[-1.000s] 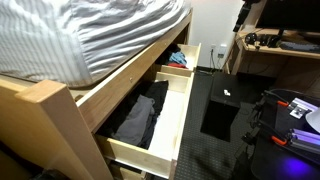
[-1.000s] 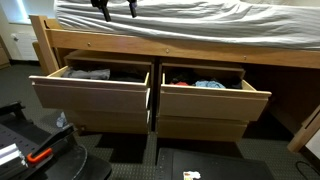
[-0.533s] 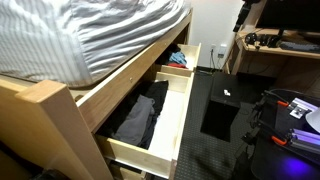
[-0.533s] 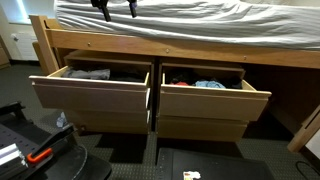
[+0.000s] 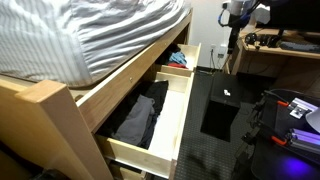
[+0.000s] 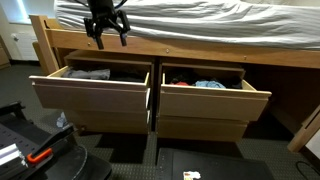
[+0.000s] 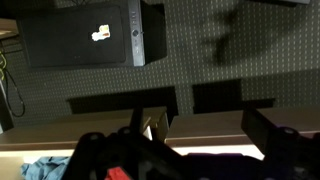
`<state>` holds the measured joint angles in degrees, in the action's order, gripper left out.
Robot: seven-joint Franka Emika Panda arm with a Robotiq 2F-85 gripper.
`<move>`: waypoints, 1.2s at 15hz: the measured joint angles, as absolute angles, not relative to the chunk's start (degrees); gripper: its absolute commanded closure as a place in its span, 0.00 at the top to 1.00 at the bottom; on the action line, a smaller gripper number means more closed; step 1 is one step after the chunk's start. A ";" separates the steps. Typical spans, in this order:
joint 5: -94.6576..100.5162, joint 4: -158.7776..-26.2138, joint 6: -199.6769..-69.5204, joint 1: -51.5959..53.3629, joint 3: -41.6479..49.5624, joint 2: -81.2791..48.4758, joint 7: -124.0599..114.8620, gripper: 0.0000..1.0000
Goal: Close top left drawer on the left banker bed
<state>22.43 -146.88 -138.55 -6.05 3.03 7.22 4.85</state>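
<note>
Our gripper (image 6: 110, 40) hangs in the upper left of the frame, in front of the striped mattress (image 6: 220, 15) and the pale top rail of the left banker bed (image 6: 200, 47). Its black fingers (image 6: 122, 36) are spread apart and hold nothing. In an exterior view we see only the pale end of the arm (image 5: 238, 12) at the top right edge, beside the pale desk (image 5: 285, 50). Just below the gripper, and apart from it, the top left drawer (image 6: 90, 98) stands pulled well out of the frame. Its flat front faces us and dark clothes (image 6: 90, 73) lie inside. In an exterior view this same drawer (image 5: 175, 125) runs along the lower middle of the frame beneath the bed rail, with the dark clothes (image 5: 140, 115) heaped in it. Beside it, to the right in the picture, the neighbouring top drawer (image 6: 212, 100) is also pulled out and holds blue and red items. One level lower, a similar drawer front (image 6: 110, 122) sits flush with the frame. In the wrist view the gripper parts are dark blurs along the bottom edge. Above them lie a textured dark floor mat (image 7: 240, 50) and, in the upper left, a black box (image 7: 70, 45) with a small white label.
</note>
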 measured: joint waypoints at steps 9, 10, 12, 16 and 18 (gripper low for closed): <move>23.90 -144.06 -138.86 -4.47 2.17 -1.42 -0.51 1.00; 23.82 -143.98 -139.05 -4.46 2.20 -1.66 -0.64 1.00; 23.61 -143.32 -138.97 -4.43 2.25 -4.38 -0.66 1.00; 23.02 -138.45 -139.93 -4.81 4.38 -18.17 2.09 1.00; 20.74 -134.56 -141.73 -5.79 5.74 -24.56 3.73 1.00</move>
<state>20.74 -134.56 -141.73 -5.79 5.74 -24.56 3.73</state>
